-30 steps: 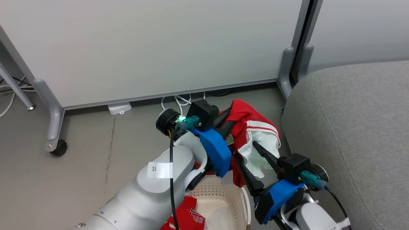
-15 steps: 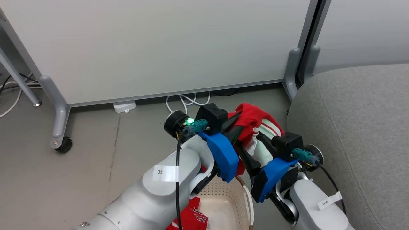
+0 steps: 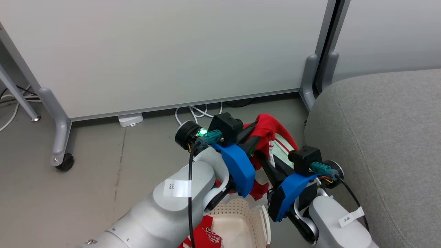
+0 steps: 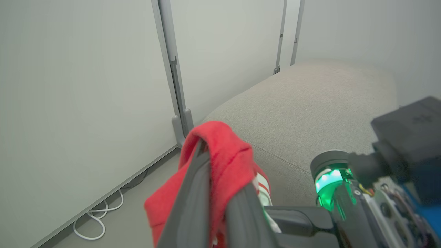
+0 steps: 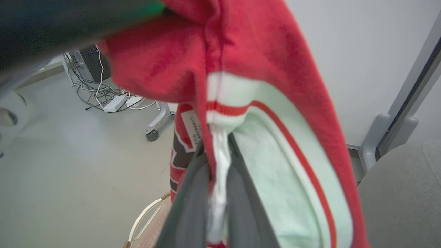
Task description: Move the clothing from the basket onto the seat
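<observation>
A piece of red clothing with a white panel and stripe trim hangs in the air above the basket, just left of the grey seat. My left gripper is shut on its top fold; in the left wrist view the red clothing drapes over the left gripper. My right gripper is shut on the same garment lower down. In the right wrist view a white seam of the clothing is pinched in the right gripper. A second red garment with dark lettering lies in the basket.
A white partition on castor feet stands behind, with white cables and a power block on the floor beneath it. Bare grey floor lies to the left. The seat stretches far right; a basket handle shows below.
My right gripper was open beside the hanging garment, moved sideways to it and has shut on its white panel. The left gripper has kept its hold. The head view shifted slightly.
</observation>
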### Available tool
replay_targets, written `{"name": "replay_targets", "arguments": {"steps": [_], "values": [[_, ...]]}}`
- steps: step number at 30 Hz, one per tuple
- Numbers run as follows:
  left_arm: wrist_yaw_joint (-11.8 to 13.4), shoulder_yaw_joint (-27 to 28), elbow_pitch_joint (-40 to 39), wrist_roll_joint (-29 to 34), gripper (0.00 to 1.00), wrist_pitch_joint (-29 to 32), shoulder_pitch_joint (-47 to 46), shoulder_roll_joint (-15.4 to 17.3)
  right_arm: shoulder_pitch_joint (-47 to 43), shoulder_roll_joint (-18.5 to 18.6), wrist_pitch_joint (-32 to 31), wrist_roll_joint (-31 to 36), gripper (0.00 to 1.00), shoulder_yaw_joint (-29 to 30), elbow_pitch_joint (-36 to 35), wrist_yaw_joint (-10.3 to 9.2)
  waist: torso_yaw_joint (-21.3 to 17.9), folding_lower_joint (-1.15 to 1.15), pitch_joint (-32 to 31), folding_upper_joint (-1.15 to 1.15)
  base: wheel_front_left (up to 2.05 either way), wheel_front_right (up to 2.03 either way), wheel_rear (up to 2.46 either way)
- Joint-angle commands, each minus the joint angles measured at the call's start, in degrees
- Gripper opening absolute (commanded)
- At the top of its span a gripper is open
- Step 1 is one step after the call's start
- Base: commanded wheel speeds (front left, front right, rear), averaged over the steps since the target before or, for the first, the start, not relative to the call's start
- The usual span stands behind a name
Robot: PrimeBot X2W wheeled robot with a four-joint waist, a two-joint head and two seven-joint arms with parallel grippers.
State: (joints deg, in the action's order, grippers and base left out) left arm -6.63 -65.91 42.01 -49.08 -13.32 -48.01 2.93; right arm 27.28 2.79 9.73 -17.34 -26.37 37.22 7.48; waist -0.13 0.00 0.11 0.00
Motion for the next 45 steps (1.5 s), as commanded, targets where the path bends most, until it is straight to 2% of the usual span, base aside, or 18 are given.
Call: {"name": "replay_targets", "arguments": {"steps": [1,31,32,33,34,40,45], "values": [[0.2,-0.2,0.0,-0.5,0.0,-0.6,-0.9,-0.1,0.7,0.2,0.3,-0.6,0.0,-0.4,0.4,0.03,-0.2,0.0,-0.1,0.0,0.0,0.0,0.0],[0.0,-1.1,2.4,-1.3,0.0,-1.7,-1.5,-0.1,1.2,0.2,0.7,-1.7,0.0,-2.6,1.1,0.03,-1.0,0.0,0.1,0.0,0.0,0.0,0.0],[0.0,-1.0,2.4,-1.3,0.33,-1.6,-1.5,-0.1,1.2,0.2,0.7,-1.7,0.0,-2.6,1.1,0.03,-1.0,0.0,0.2,0.0,0.0,0.0,0.0],[0.1,-1.0,2.4,-1.3,0.95,-1.7,-1.4,-0.1,1.2,0.2,0.7,-1.6,0.0,-2.6,1.0,0.03,-1.0,0.0,0.2,0.0,0.0,0.0,0.0],[0.1,-1.0,2.4,-1.1,1.0,-1.7,-1.4,-0.1,1.2,0.2,0.7,-1.5,0.0,-2.5,1.0,0.03,-1.0,0.0,0.3,0.0,0.0,0.0,0.0],[0.2,-1.0,1.3,0.3,1.0,-1.9,0.7,0.3,1.5,0.2,1.0,-1.4,0.0,-2.0,0.8,0.03,-1.1,0.0,0.4,0.0,0.0,0.0,0.0],[1.0,2.8,-4.2,3.7,1.0,-1.9,5.0,2.9,1.5,0.2,1.3,-1.0,0.0,-1.6,0.5,0.03,-1.3,0.0,0.7,0.0,0.0,0.0,0.0]]}}
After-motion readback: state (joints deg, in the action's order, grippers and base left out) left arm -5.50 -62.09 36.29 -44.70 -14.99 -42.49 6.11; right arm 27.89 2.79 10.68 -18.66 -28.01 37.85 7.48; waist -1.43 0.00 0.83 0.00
